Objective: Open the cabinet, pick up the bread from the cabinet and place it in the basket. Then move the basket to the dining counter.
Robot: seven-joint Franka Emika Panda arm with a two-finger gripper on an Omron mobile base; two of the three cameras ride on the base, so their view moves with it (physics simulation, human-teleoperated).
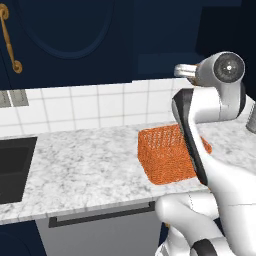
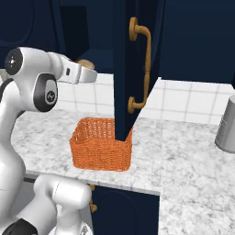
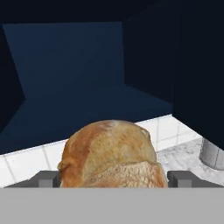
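While basket [image 2: 100,149] sits bare, bread [image 3: 111,155] between wide fingers [image 3: 46,178]

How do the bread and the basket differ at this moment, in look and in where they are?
The bread is a rounded, golden-brown crusty loaf; the basket is an orange woven-mesh box with straight sides. The bread sits up between the jaws of the gripper, in front of the opened cabinet; the basket stands on the marble worktop below. The basket looks empty.

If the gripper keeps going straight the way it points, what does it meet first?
The open cabinet; the bread is already held between the gripper's fingertips.
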